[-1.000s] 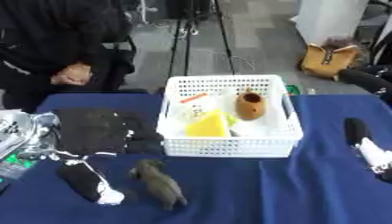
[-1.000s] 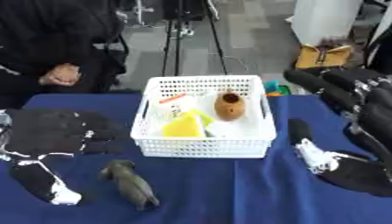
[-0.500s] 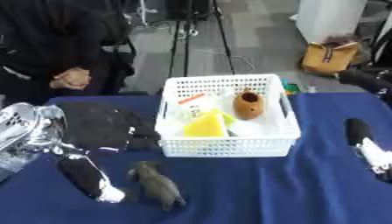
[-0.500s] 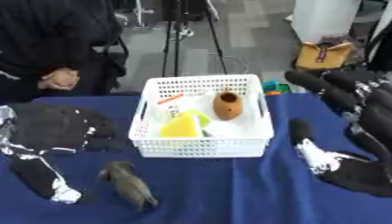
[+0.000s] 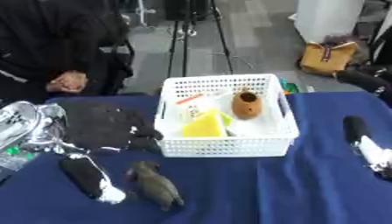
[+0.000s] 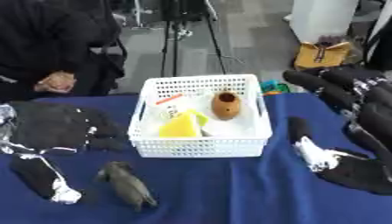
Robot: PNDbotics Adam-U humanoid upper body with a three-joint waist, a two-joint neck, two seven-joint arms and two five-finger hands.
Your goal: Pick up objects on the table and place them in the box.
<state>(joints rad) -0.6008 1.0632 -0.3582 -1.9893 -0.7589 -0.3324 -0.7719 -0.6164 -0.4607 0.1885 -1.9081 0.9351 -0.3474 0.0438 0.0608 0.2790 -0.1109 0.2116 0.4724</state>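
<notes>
A small grey-brown animal-shaped toy [image 5: 157, 189] lies on the blue table [image 5: 229, 192] in front of a white slotted basket [image 5: 223, 147]. The basket holds a yellow block [image 5: 204, 127], a brown pot-shaped thing [image 5: 246, 105] and a white packet [image 5: 191, 107]. My left hand [image 5: 99, 127] lies spread open on the table left of the basket, its thumb [image 5: 88, 179] just left of the toy and apart from it. My right hand [image 6: 360, 173] hangs open right of the basket, fingers [image 6: 329, 85] straight and holding nothing.
The basket stands at the middle of the table near its far edge. A small green thing [image 5: 9, 151] shows at the left edge by my silver forearm [image 5: 23, 124]. Beyond the table are tripod legs [image 5: 180, 39] and a yellow bag [image 5: 327, 57] on the floor.
My left forearm has shifted slightly inward, with the hand still spread flat. The toy, the basket and my right hand are where they were.
</notes>
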